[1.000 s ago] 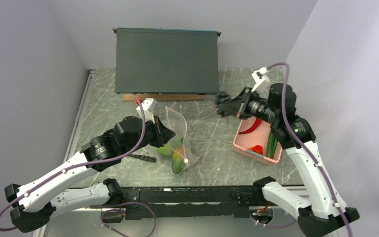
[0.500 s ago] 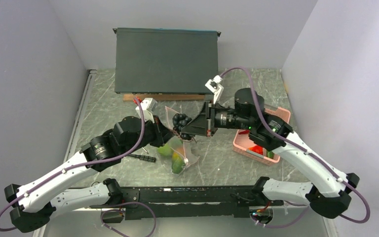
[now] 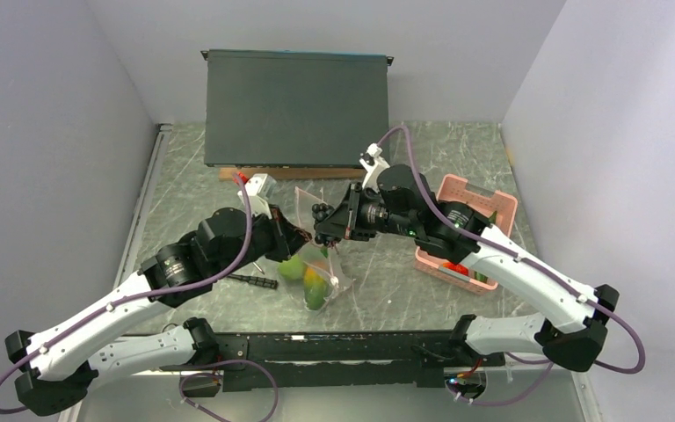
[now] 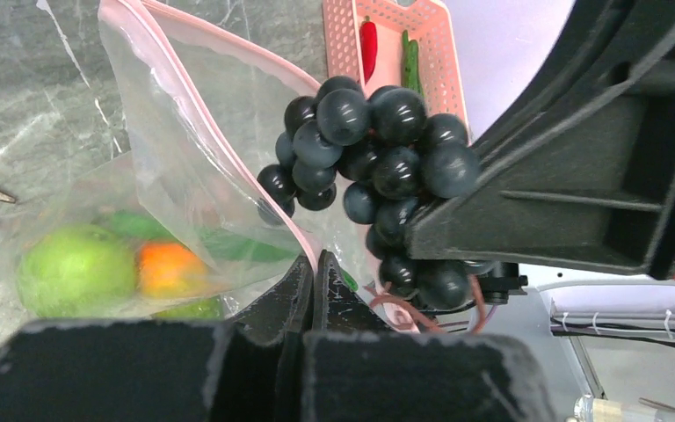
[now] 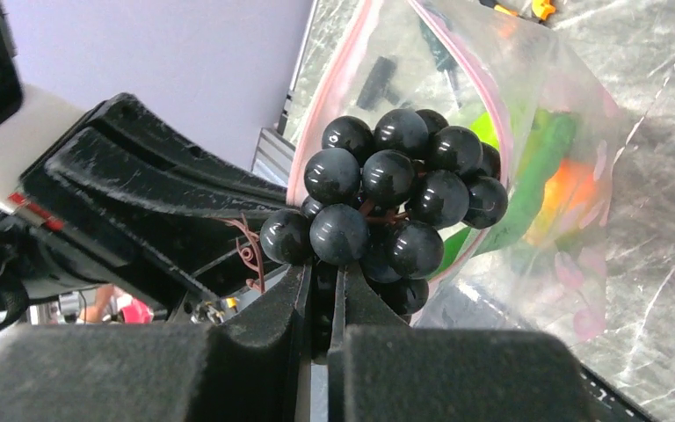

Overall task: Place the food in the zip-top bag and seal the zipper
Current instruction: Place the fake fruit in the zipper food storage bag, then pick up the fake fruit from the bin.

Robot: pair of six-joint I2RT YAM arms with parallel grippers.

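The clear zip-top bag (image 3: 327,268) lies at mid table with a lime-green fruit (image 4: 75,268) and an orange-yellow piece (image 4: 167,268) inside. My left gripper (image 4: 314,264) is shut on the bag's pink zipper strip (image 4: 228,171) and holds the mouth up and open; it also shows in the top view (image 3: 301,239). My right gripper (image 5: 325,281) is shut on the stem of a bunch of black toy grapes (image 5: 395,207) and holds it right at the bag's mouth (image 3: 323,214). A red chili (image 4: 368,40) and the dark green cucumber (image 4: 411,57) lie in the pink basket (image 3: 459,186).
A large dark case (image 3: 297,107) stands at the back of the table on a wooden strip. A black-handled tool (image 3: 255,280) lies left of the bag. The pink basket is on the right, partly under my right arm. Grey walls close in both sides.
My right arm has swung left from over the basket, carrying the grape bunch to the bag's mouth. My left gripper has stayed on the zipper strip.
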